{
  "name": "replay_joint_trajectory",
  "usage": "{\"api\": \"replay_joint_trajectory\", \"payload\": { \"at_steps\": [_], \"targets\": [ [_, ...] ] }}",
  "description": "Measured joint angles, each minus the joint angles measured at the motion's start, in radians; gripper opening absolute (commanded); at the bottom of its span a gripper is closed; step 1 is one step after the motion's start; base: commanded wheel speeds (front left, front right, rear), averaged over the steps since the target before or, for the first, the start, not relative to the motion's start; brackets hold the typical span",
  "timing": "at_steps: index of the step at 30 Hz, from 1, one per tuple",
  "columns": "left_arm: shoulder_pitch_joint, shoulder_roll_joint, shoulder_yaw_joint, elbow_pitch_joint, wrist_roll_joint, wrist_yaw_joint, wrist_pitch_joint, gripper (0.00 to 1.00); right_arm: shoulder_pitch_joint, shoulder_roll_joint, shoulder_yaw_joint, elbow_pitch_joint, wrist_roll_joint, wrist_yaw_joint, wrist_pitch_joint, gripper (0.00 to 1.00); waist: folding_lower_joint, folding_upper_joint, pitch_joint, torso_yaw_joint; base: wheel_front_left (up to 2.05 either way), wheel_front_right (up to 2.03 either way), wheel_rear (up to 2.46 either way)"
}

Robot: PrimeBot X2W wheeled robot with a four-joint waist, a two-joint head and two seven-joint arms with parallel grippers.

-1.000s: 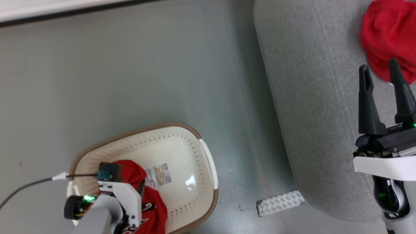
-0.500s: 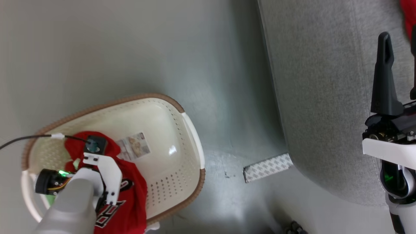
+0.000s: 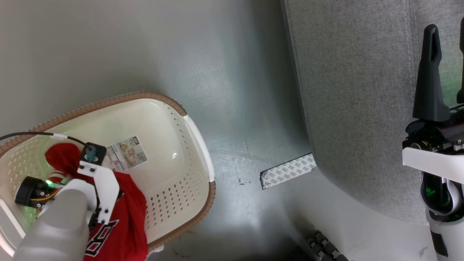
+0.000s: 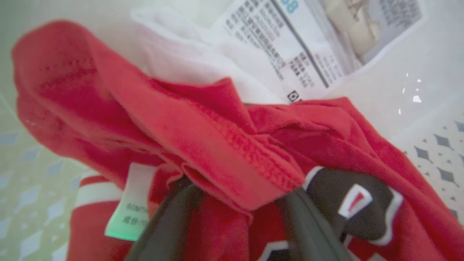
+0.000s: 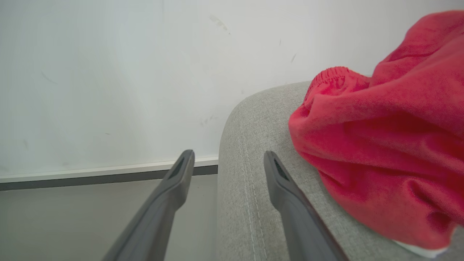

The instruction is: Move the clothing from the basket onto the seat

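Head view: the left arm [image 3: 101, 181] reaches down into the cream laundry basket [image 3: 145, 97], over the red lettered clothing [image 3: 127, 221] bunched along its near-left side beside the paper label [image 3: 125, 155]. The grey seat [image 3: 344, 90] lies well apart to the right across bare floor, the right gripper [image 3: 446, 36] above it.

Left wrist view: the left gripper [image 4: 237, 195] straddles a hemmed red fold, one finger on each side; whether they pinch it cannot be told. Any lift must likely clear the basket's wall.

Right wrist view: the spread fingers hold nothing, just beside another red garment [image 5: 380, 145] on the seat
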Motion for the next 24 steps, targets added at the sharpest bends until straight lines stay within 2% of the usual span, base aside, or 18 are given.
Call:
{"api": "replay_joint_trajectory", "payload": {
  "at_steps": [12,24],
  "targets": [
    [0.015,-0.026,-0.006,0.002,-0.034,-0.026,-0.062,0.0,-0.007,0.008,-0.002,0.023,-0.011,0.0,0.0,1.0,0.0,0.0,-0.061,0.003,0.0,0.0,0.0],
    [0.165,-0.16,-0.01,0.001,-0.109,-0.078,-0.269,0.0,0.056,-0.04,-0.006,0.075,-0.029,0.0,0.0,1.0,-0.0001,0.0,-0.356,0.064,0.0,0.0,0.0]
  ]
}}
